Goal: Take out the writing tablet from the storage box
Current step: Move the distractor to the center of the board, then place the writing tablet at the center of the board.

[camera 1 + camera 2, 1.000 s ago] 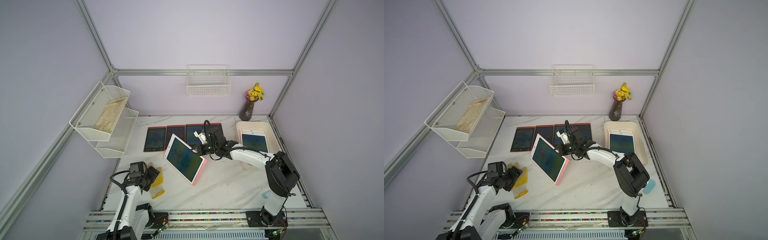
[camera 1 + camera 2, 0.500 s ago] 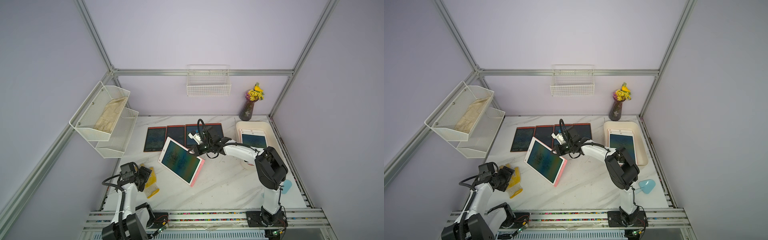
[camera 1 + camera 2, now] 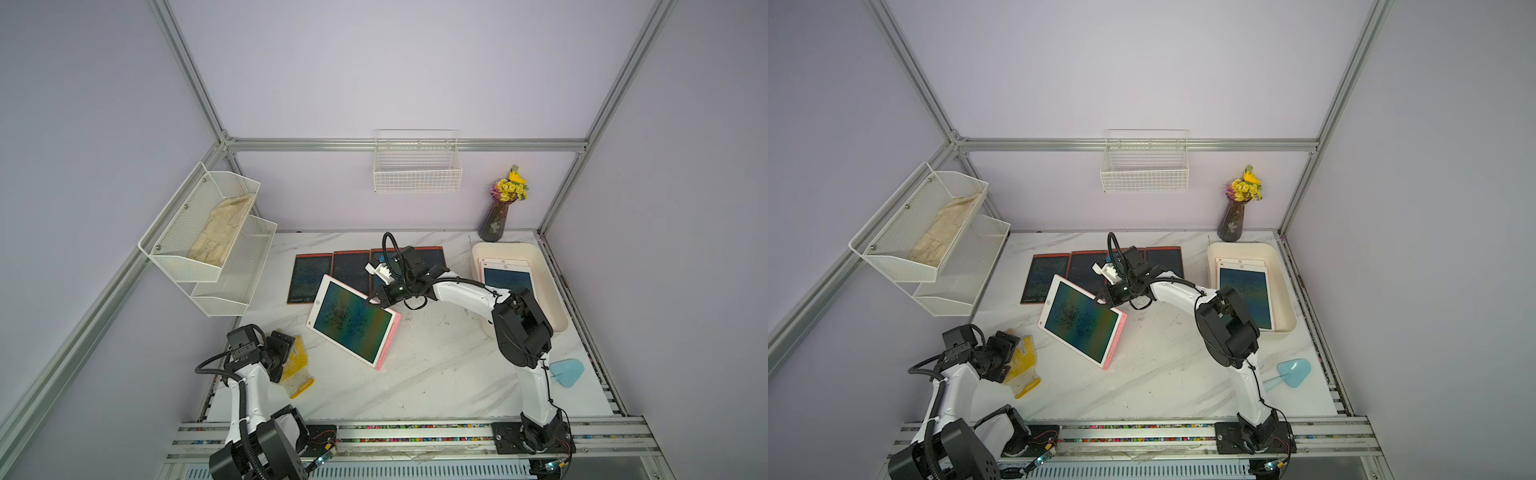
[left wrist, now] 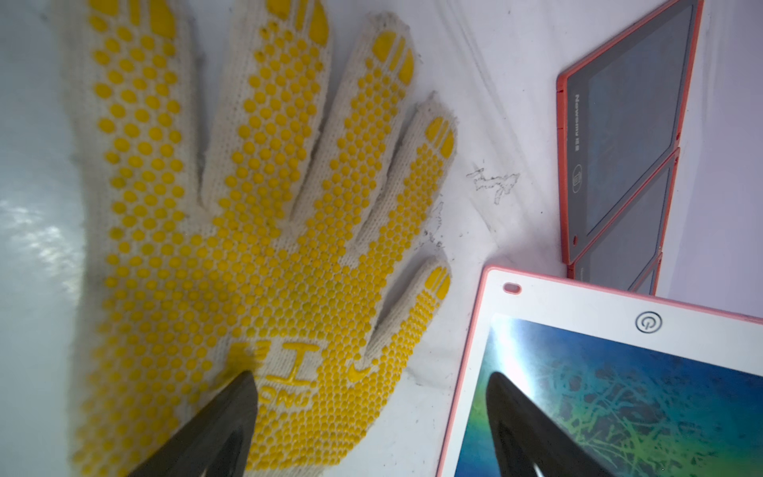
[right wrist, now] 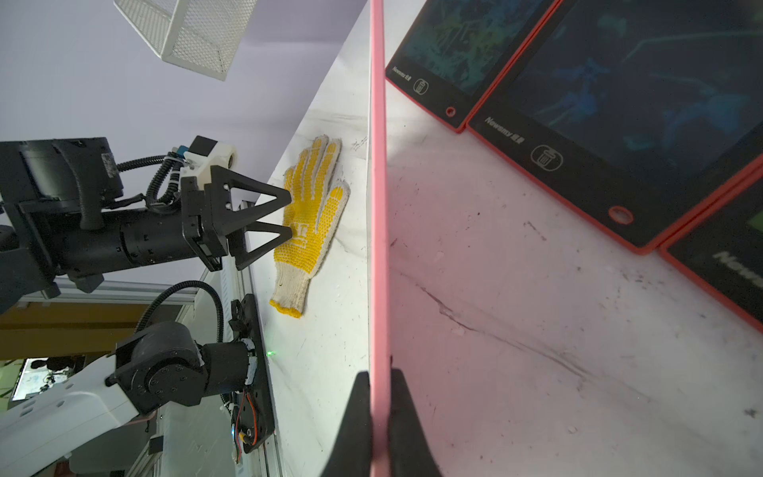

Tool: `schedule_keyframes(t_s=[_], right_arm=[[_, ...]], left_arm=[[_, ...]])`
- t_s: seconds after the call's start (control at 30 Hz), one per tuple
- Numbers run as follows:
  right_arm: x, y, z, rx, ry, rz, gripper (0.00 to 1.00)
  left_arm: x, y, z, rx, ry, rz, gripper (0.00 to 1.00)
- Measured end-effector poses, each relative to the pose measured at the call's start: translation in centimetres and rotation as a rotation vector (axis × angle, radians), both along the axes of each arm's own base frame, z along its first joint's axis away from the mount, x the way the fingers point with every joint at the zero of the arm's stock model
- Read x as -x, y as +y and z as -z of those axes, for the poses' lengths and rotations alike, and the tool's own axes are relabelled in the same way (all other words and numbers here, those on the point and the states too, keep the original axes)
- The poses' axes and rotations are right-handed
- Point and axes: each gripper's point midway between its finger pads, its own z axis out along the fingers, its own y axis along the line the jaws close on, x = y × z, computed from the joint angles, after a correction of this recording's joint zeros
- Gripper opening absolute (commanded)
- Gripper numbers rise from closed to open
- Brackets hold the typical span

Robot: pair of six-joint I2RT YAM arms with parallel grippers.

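Observation:
My right gripper (image 3: 376, 301) (image 3: 1103, 299) (image 5: 379, 376) is shut on the edge of a pink-backed, white-framed writing tablet (image 3: 353, 320) (image 3: 1081, 320) (image 5: 377, 165). The tablet hangs tilted over the middle of the table, left of the cream storage box (image 3: 505, 246) (image 3: 1241, 247). Another white-framed tablet (image 3: 507, 276) (image 3: 1246, 299) lies inside the box. My left gripper (image 3: 286, 352) (image 3: 1007, 350) (image 4: 370, 378) is open with nothing between its fingers. It hovers above a yellow-dotted glove (image 3: 298, 372) (image 4: 268, 206) (image 5: 309, 214), close to the held tablet's corner (image 4: 598, 371).
Four red-framed dark tablets (image 3: 309, 278) lie in a row at the back of the table. A flower vase (image 3: 496, 216) stands behind the box. A wire basket (image 3: 417, 166) and a mesh shelf (image 3: 208, 237) hang on the walls. A light-blue object (image 3: 565, 372) lies front right.
My right arm has carried the tablet a little to the left, away from the box. The left gripper has shifted slightly over the glove and stays open.

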Motion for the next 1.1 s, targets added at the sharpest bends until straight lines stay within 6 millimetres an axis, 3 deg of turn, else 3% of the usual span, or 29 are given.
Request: schedule_keyframes(t_s=[0.33,0.63,0.9,1.1], right_arm=[[-0.2,1.7,0.2,0.008,-0.011,-0.052,0.00],[-0.5,3.4,0.9,0.009,-0.003,-0.102,0.00],[0.6,6.0,1.0,0.000,-0.009,-0.157,0.00],[2.7,8.4,1.9,-0.009,0.021,-0.211,0.00]], left_arm=[[-1.2,0.7,-2.2,-0.024,-0.045,0.029,0.87],[-2.0,0.1,-3.0,-0.006,-0.058,0.120,0.88],[-2.1,-0.4,-3.2,0.009,-0.064,0.148,0.88],[-2.4,0.0,-4.2,-0.011,-0.079,0.159,0.89]])
